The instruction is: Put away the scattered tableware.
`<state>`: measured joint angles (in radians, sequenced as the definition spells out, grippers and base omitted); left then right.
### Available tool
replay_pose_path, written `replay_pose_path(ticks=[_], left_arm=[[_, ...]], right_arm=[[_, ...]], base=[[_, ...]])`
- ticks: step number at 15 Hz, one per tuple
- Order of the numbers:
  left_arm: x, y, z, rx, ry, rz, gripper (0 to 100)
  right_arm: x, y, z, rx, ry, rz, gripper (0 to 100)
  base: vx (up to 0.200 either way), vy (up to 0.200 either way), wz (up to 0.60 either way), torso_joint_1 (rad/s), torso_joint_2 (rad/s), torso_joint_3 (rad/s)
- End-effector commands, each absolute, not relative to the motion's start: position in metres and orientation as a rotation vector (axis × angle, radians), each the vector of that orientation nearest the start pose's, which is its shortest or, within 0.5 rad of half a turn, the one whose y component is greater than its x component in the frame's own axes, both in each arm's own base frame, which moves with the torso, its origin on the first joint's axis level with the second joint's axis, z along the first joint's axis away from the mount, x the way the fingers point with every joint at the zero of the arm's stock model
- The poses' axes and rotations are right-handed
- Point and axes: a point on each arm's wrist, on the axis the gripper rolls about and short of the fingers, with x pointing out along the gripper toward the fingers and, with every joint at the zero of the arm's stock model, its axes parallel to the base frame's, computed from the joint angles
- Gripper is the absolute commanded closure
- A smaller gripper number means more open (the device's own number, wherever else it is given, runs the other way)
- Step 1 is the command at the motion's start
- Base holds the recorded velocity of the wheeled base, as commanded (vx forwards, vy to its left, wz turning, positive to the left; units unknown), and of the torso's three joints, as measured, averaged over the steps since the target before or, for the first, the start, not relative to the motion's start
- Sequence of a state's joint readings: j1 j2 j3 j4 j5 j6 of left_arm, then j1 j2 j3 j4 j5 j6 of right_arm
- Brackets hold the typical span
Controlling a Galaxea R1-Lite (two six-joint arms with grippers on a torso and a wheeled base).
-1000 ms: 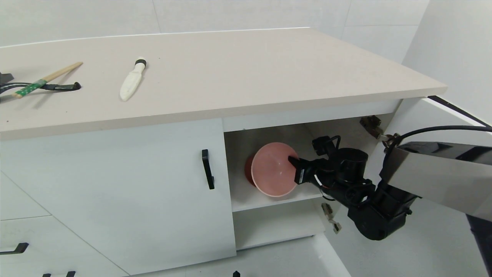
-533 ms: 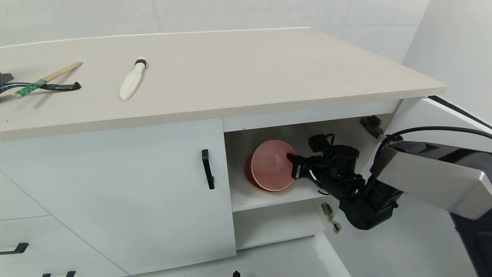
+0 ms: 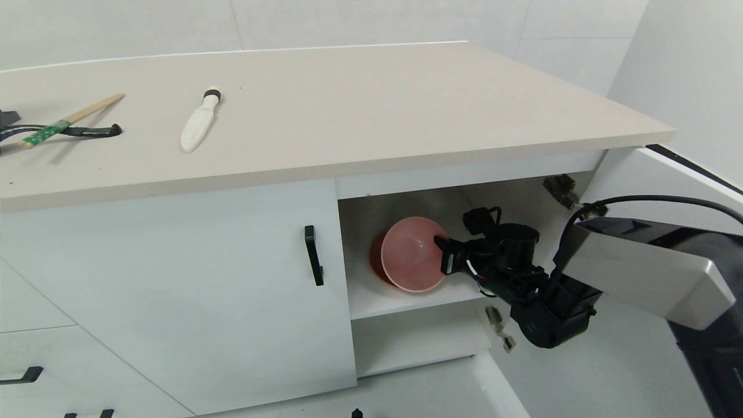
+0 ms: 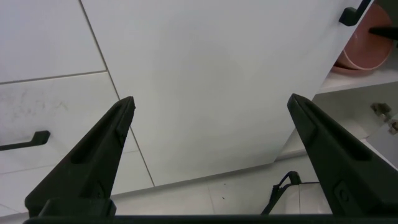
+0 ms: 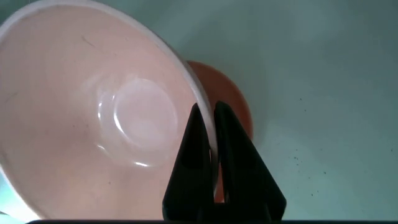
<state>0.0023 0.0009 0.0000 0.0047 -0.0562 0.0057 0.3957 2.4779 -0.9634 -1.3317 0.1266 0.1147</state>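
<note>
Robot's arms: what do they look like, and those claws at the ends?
The right arm has a boxy silver-grey forearm, rounded black wrist joints and a black cable looping over it. The right claw is black with two slim flat fingers. The left claw has two black tapering fingers.

Most of the red bowl (image 3: 376,262) behind the pink bowl (image 3: 410,255).

Black handle (image 3: 314,255) (closed cabinet door (image 3: 174,278))
</note>
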Motion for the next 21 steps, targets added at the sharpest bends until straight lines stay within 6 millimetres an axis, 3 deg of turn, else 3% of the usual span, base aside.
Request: replay_pose_path(ticks=[1,4,5,13,14,16,21], left_arm=[[-0.022,-0.001,0.075,0.006,0.009,-0.052,0],[-0.022,-0.001,0.075,0.006,0.009,-0.052,0],[-0.022,-0.001,0.075,0.006,0.009,-0.052,0],[-0.022,-0.001,0.075,0.0,0.009,-0.052,0],[-0.022,-0.001,0.075,-0.002,0.009,-0.052,0],[-0.022,-0.001,0.075,0.0,0.009,-0.052,0],[-0.022,-0.001,0.075,0.004,0.009,-0.054,0]], right_arm=[[0.388,0.166,-0.006,0.087,0.216,0.512,100],[0.387,0.165,-0.006,0.087,0.202,0.513,100],[0.386,0.167,-0.006,0.085,0.201,0.515,0],[0.385,0.167,0.0,0.086,0.162,0.519,0],[0.38,0.165,0.02,0.032,0.103,0.527,0],[0.367,0.162,0.034,-0.031,0.063,0.534,0],[0.291,0.156,0.072,-0.064,0.024,0.604,0]], base=[[0.0,0.0,0.0,0.0,0.0,0.0],[0.0,0.0,0.0,0.0,0.0,0.0],[0.0,0.0,0.0,0.0,0.0,0.0],[0.0,0.0,0.0,0.0,0.0,0.0],[0.0,0.0,0.0,0.0,0.0,0.0],[0.0,0.0,0.0,0.0,0.0,0.0],[0.0,0.0,0.0,0.0,0.0,0.0]])
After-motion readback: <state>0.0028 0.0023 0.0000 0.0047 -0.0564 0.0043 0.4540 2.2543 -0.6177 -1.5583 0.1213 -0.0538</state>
